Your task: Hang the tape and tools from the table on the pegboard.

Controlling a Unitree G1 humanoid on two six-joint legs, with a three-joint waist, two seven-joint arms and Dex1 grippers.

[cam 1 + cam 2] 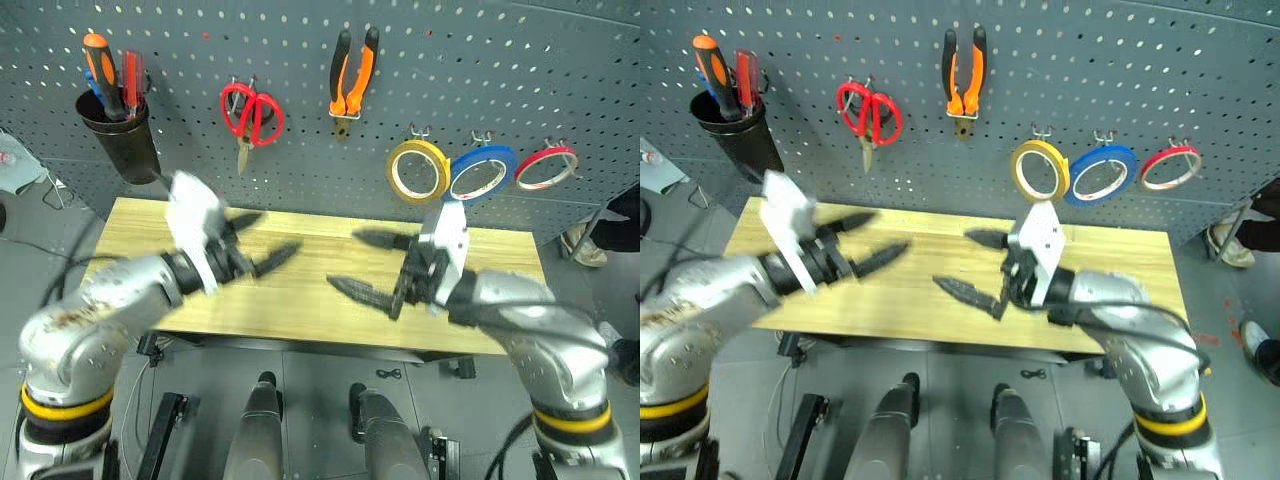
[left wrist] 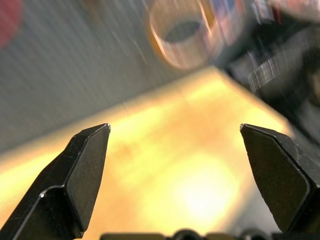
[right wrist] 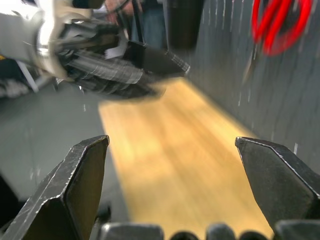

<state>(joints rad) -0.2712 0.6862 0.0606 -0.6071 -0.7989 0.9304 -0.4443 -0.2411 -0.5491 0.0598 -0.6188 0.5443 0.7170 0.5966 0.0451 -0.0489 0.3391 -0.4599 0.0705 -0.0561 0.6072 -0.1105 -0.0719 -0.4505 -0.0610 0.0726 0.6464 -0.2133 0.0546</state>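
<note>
The blue tape (image 1: 482, 172) hangs on a hook of the dark grey pegboard (image 1: 500, 60), between a yellow roll and a red roll. Red-handled scissors (image 1: 252, 115) and orange-and-black pliers (image 1: 353, 72) also hang on the board. An orange-and-black screwdriver (image 1: 100, 60) stands in a black cup. My left gripper (image 1: 258, 242) hovers open and empty over the left half of the wooden table (image 1: 500, 248). My right gripper (image 1: 370, 265) hovers open and empty over the right half, its fingers pointing toward the left one.
The black cup (image 1: 125, 135) hangs at the board's upper left with blue and red screwdrivers in it. The yellow roll (image 1: 418, 170) and the red roll (image 1: 546, 167) flank the blue tape. Cables and stands lie on the floor under the table's front edge.
</note>
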